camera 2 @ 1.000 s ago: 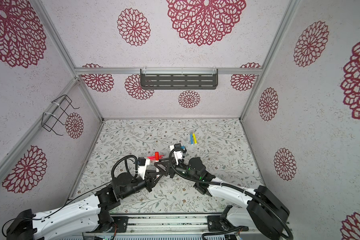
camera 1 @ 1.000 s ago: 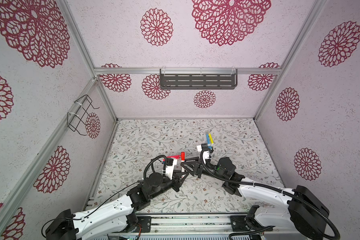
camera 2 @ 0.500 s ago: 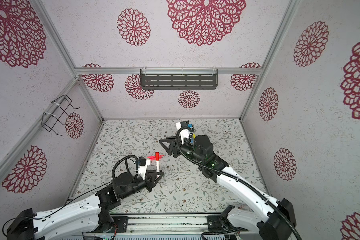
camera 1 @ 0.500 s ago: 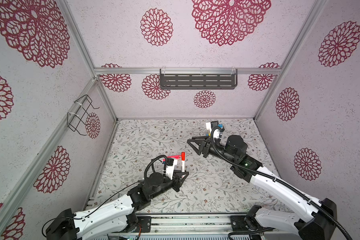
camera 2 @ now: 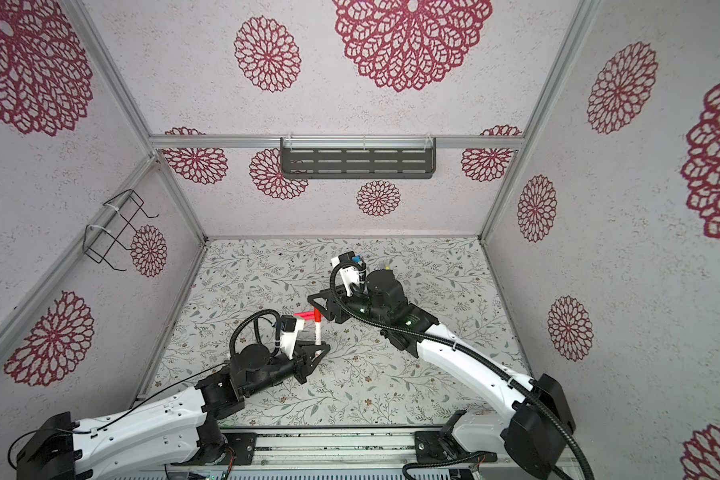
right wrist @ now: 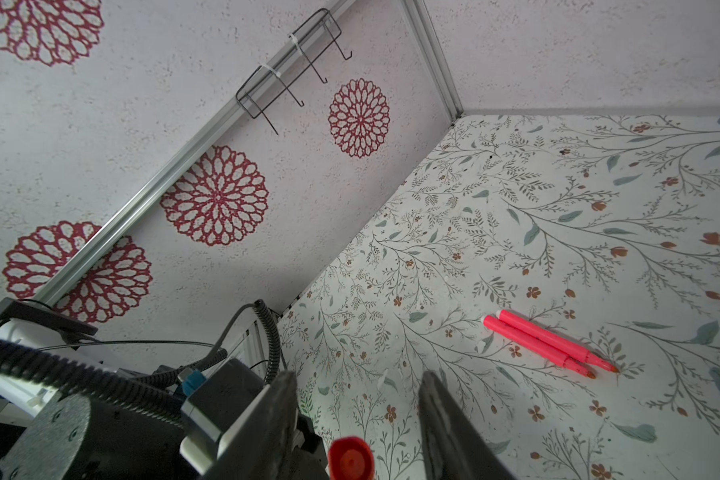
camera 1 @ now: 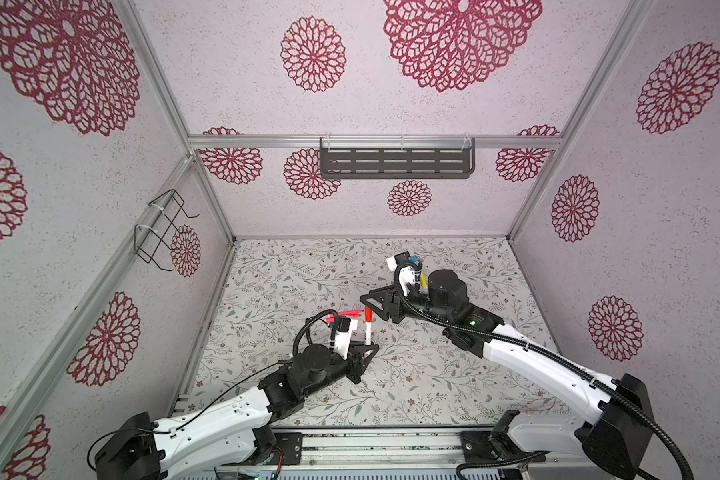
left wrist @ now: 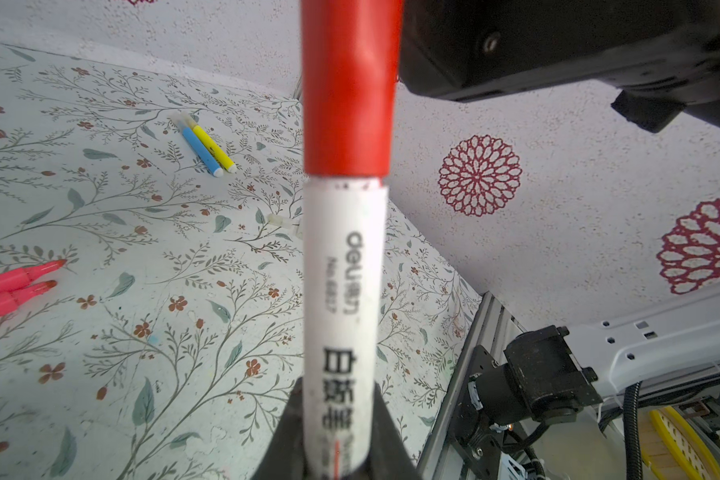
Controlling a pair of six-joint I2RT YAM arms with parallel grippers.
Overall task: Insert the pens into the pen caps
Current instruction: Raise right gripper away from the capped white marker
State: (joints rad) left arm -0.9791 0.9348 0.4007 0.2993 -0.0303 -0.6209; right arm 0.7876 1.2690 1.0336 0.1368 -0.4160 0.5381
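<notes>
we see the left arm [camera 1: 225,419] stretched low from the near left corner, its left gripper [camera 1: 366,348] clamped on the lower end of the white pen [camera 1: 367,332], which stands upright with the red cap [camera 1: 368,313] on top. two pink pens [right wrist: 545,351] lie side by side on the mat [camera 1: 412,382] nearby. the right arm [camera 1: 537,365] reaches in from the near right, wrist turned left, the right gripper [right wrist: 356,376] level with the cap, jaws apart on either side and not touching it, while the blue pen [left wrist: 200,151] and yellow pen [left wrist: 213,147] lie together beyond that wrist.
</notes>
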